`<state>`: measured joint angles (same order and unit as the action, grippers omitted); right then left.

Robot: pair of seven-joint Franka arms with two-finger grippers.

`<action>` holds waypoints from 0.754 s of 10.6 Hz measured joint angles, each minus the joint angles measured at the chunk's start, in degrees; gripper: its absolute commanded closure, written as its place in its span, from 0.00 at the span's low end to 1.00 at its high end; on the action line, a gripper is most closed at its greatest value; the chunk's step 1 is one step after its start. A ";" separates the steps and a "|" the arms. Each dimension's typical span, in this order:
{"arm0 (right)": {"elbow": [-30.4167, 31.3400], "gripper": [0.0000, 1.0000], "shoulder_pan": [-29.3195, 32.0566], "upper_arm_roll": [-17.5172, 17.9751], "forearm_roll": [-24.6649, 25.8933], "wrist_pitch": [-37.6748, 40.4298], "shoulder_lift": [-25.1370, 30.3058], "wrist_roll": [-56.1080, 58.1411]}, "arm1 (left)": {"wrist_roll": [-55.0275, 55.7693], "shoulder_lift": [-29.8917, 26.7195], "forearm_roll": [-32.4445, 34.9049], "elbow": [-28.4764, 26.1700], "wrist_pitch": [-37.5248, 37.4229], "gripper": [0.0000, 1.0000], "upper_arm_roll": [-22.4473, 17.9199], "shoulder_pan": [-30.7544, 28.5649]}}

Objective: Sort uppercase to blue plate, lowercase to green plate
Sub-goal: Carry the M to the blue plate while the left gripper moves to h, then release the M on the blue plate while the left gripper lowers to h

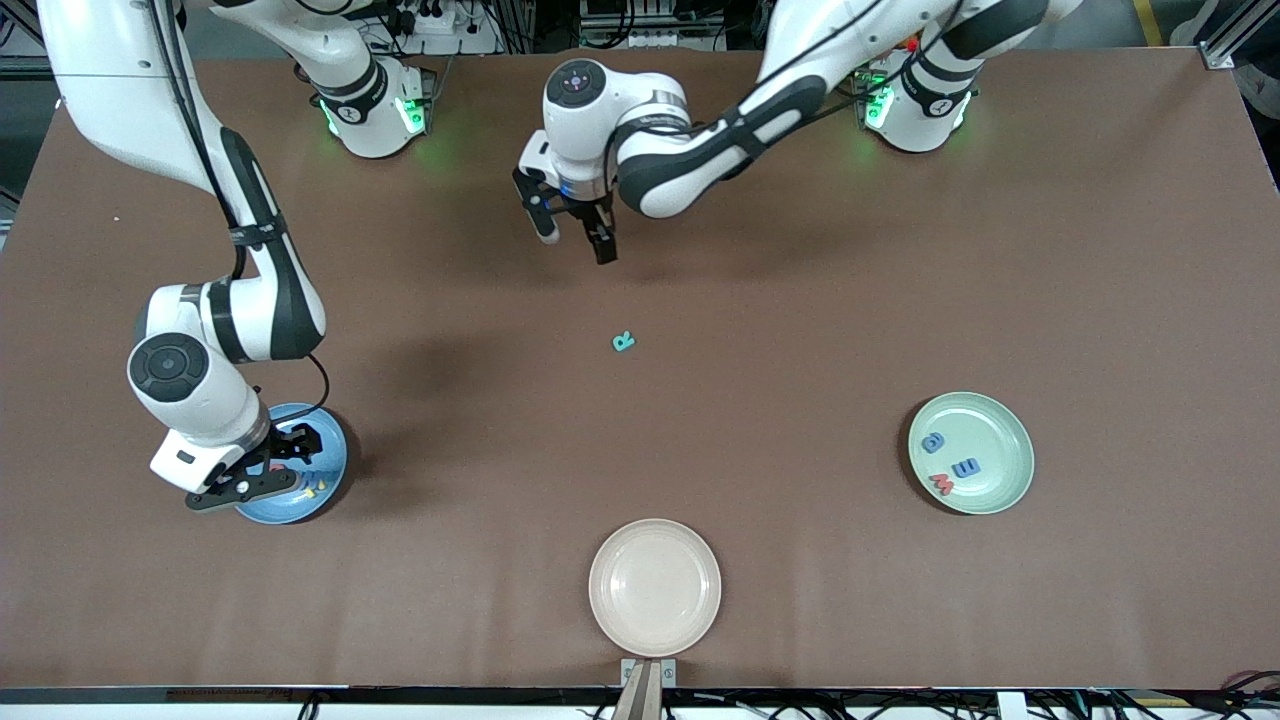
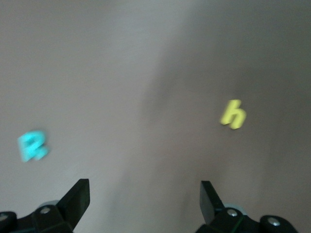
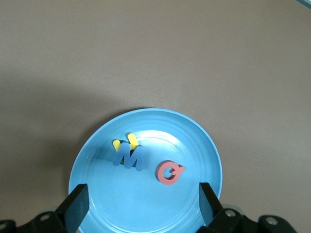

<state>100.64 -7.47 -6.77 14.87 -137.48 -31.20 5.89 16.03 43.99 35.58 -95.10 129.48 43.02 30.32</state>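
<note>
Blue plate (image 3: 92,160) under released right tool (image 3: 141,206) (M (image 3: 130,158), Q (image 3: 169,173) inside); left tool (image 1: 575,232) released.

Front view, lower left: sky-blue round plate (image 1: 322,430) partly covered by right gripper (image 1: 268,468); letters on it mostly hidden

Left wrist view: teal foam R (image 2: 32,145) smeared by blur; yellow foam h (image 2: 233,114) soft-edged

Right wrist view: yellow foam letter (image 3: 124,142) largely under blue foam M (image 3: 129,158), shape unreadable
</note>
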 measured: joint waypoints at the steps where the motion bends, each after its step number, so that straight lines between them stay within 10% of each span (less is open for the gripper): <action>1: 0.00 0.00 -0.02 0.02 -0.01 0.01 -0.20 0.00 | -1.94 0.72 0.01 0.06 2.73 0.00 -2.99 4.09; 8: 0.07 0.00 -0.03 0.05 -0.43 1.08 -0.69 -0.08 | -12.06 5.81 0.03 1.54 10.69 0.00 -7.40 10.03</action>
<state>100.71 -7.50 -6.72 14.44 -136.40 -31.89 5.80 3.97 49.80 35.61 -93.56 140.17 35.62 40.35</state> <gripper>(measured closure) 0.000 0.000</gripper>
